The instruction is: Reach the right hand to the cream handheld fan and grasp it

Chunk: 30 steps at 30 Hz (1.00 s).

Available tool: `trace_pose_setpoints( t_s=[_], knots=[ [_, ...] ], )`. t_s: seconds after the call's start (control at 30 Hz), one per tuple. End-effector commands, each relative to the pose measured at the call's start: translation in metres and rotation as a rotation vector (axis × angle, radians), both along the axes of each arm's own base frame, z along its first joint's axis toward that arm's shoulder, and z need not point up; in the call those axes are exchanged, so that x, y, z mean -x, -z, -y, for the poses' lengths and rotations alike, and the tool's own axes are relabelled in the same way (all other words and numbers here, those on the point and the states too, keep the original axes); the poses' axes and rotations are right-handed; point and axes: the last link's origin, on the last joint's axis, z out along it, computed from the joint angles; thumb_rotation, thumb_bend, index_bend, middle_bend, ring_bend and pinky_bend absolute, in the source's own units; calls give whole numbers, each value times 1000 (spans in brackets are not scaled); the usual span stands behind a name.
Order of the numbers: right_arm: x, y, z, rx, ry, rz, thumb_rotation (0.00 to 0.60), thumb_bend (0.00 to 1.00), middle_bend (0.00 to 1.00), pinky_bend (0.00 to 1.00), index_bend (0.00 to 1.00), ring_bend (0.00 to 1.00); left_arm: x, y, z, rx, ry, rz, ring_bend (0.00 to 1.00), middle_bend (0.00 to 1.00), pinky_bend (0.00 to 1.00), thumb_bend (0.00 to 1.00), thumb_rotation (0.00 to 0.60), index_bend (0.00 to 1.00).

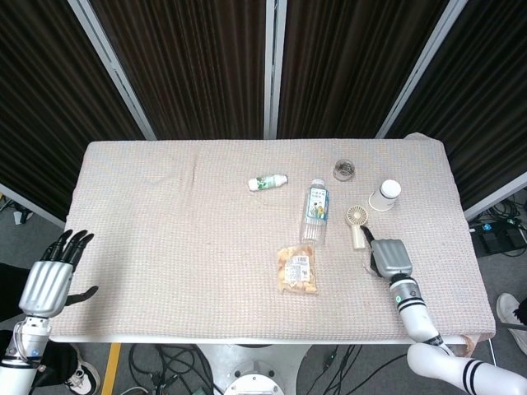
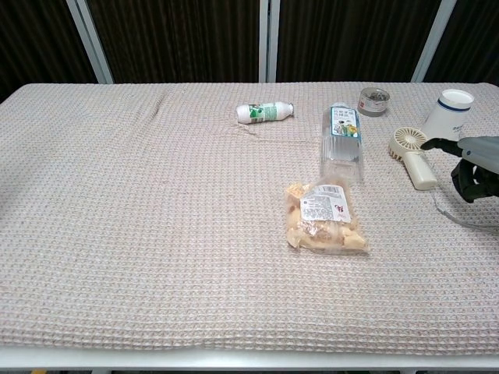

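The cream handheld fan (image 1: 357, 224) lies flat on the table's right half, round head away from me, handle (image 2: 422, 171) toward me. Its grey cord (image 2: 461, 219) trails off to the right front. My right hand (image 1: 387, 257) is down at table level just right of and nearer than the handle, back upward, holding nothing. In the chest view the right hand (image 2: 477, 160) enters from the right edge, one dark fingertip (image 2: 431, 144) overlapping the edge of the fan's head. My left hand (image 1: 49, 280) hangs off the table's front left corner, fingers spread and empty.
A white cup (image 1: 384, 195) lies just beyond the fan. A water bottle (image 1: 314, 210) lies to the fan's left, with a snack bag (image 1: 297, 270) below it. A small metal tin (image 1: 344, 170) and a small white bottle (image 1: 268, 182) sit further back.
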Motion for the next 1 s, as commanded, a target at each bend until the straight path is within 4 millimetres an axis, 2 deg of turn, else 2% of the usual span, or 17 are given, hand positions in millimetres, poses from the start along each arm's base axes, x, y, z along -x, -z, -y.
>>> trace_pose_setpoints(
  t_s=[0.03, 0.33, 1.0],
  knots=[
    [-2, 5, 1, -15, 2, -2, 600, 1000, 954, 860, 0, 901, 1, 1, 0, 7, -4, -3, 31, 77, 193, 0, 600, 94],
    [-6, 8, 3, -8, 5, -5, 600, 1000, 954, 860, 0, 901, 3, 2, 2, 8, -10, 4, 31, 77, 193, 0, 600, 94],
    [-3, 7, 4, -14, 30, -17, 600, 1000, 954, 860, 0, 901, 3, 3, 0, 14, -10, 6, 31, 77, 193, 0, 600, 94]
  ],
)
